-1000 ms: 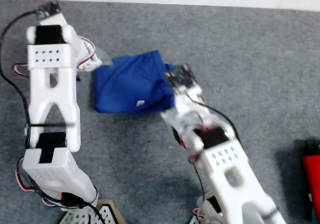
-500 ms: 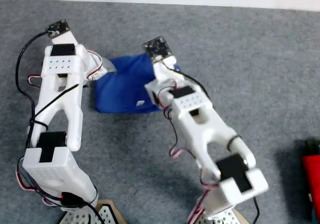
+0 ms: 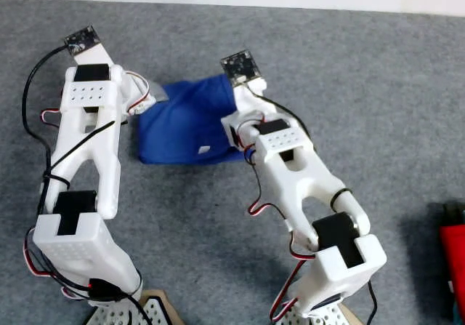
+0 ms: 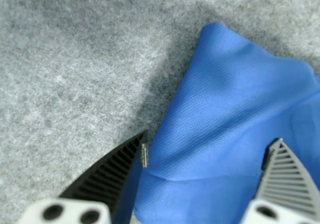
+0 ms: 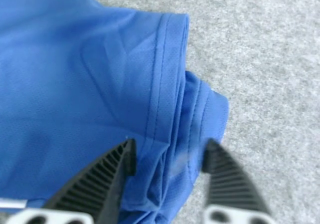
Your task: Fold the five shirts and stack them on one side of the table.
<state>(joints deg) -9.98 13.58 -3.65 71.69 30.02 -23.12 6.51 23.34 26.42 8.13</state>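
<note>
Shirt [image 3: 185,125], blue, lies under left hand [image 4: 211,138] and right hand [image 5: 171,142], both spread apart.

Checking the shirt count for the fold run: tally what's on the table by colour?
Blue: 1, the shirt
Red: 1, a red thing cut off at the high view's edge, kind unclear
Total: 2
</note>
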